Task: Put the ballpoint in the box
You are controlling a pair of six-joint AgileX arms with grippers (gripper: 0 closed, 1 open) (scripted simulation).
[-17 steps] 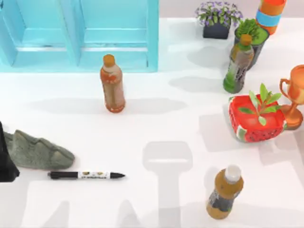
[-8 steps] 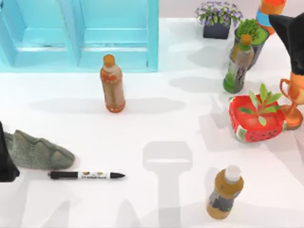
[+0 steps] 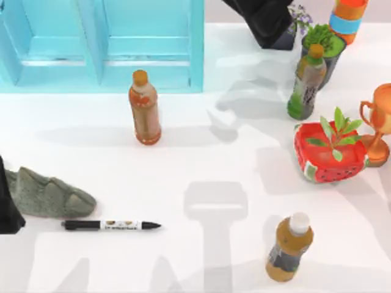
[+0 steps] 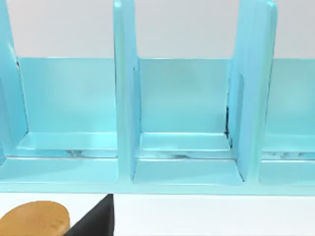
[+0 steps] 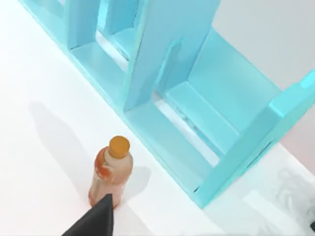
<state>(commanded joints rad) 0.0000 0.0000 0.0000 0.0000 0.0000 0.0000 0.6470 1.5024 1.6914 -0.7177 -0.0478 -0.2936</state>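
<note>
The ballpoint (image 3: 110,225) lies flat near the front left of the table, its pointed black tip toward the right and its white barrel printed in the middle. The box (image 3: 197,43) is a light blue case with upright dividers at the back left; its compartments also appear in the left wrist view (image 4: 125,123) and the right wrist view (image 5: 167,54). My left arm (image 3: 6,204) sits at the table's left edge, just left of the pen. My right arm (image 3: 263,18) reaches over the back of the table, right of the box and far from the pen.
An orange-capped tea bottle (image 3: 144,108) stands in front of the box. A grey rock (image 3: 46,194) lies just behind the pen. A white-capped bottle (image 3: 288,247), a green bottle (image 3: 306,82), a red watermelon planter (image 3: 330,152), an orange trophy (image 3: 380,122) and potted plants (image 3: 327,43) crowd the right side.
My right arm came in from the right edge and swept left along the back, now covering the purple flower pot. The pen and the left arm have stayed put.
</note>
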